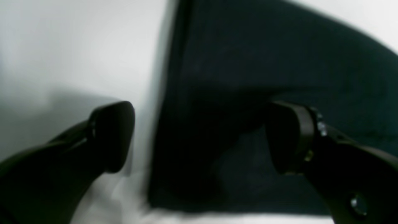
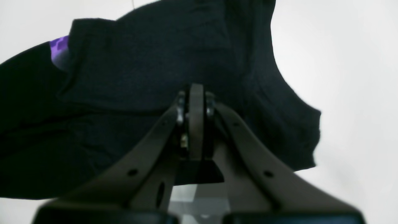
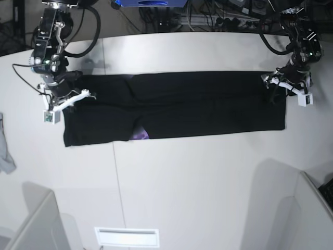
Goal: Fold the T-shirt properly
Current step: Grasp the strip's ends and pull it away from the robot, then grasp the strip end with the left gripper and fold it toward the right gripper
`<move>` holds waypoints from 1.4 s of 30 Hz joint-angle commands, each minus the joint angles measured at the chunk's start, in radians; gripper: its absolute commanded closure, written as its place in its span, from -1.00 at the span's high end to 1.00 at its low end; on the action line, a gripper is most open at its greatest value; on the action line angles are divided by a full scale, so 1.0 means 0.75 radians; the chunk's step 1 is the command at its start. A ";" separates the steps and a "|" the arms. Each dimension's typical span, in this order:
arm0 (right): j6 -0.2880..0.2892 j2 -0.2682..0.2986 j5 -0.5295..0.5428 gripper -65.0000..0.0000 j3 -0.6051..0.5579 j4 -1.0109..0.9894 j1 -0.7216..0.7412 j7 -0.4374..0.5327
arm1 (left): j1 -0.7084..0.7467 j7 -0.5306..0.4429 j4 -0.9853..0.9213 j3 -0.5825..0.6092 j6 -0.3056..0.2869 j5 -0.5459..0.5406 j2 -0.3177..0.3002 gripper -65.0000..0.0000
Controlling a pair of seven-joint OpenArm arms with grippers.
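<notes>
The black T-shirt lies as a long folded strip across the white table. A bit of purple print peeks out at its front edge. My right gripper is at the strip's left end. In the right wrist view its fingers are pressed together on the T-shirt, with creases running to the tips and purple print at the upper left. My left gripper is at the strip's right end. In the left wrist view it is open, straddling the edge of the T-shirt.
A small pale grey cloth scrap lies at the table's left edge. Cables and equipment crowd the back edge. White partitions stand at the front left and front right.
</notes>
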 commanded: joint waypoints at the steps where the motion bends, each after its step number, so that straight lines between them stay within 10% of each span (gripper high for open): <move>1: 0.006 0.007 0.015 -1.00 0.001 0.024 0.015 0.027 | -0.008 0.026 -0.013 0.004 -0.002 -0.013 -0.011 1.00; 8: 0.006 -0.002 0.015 -1.00 0.001 0.024 -0.002 0.032 | -0.055 0.030 -0.103 0.008 -0.002 -0.011 -0.013 0.97; 18: 0.006 -0.020 0.017 -1.00 0.001 0.024 -0.032 0.034 | -0.063 0.024 -0.217 0.002 -0.002 -0.011 -0.019 -1.00; 32: 0.006 -0.041 0.017 -1.00 0.005 0.034 -0.086 0.038 | -0.074 0.022 -0.003 -0.004 0.000 -0.009 -0.133 -1.00; 42: 0.006 -0.041 0.017 -1.00 0.005 0.034 -0.083 0.038 | 0.059 0.034 0.360 0.012 0.004 -0.007 -0.056 -1.00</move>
